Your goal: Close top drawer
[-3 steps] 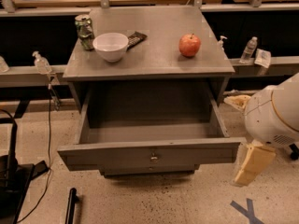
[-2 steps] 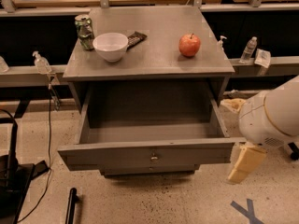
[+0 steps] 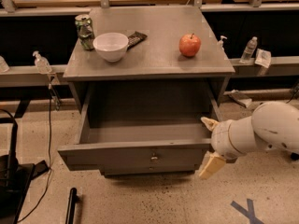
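The top drawer of the grey cabinet is pulled far out. Its wide flat front has a small metal knob at centre, and its deep grey box is empty. My gripper is at the drawer's right front corner, on the end of the white arm that comes in from the right. One cream finger lies at the top of the drawer's right side wall. The other finger hangs down in front of the front panel, left of its right end. The fingers are spread apart and hold nothing.
On the cabinet top stand a white bowl, a green can, a dark packet and a red apple. Bottles stand on the rail behind. A black stand and cables are at left. A blue floor mark is at right.
My arm and gripper have moved left, closing in on the drawer's right front corner. The drawer stays open about as far as before.
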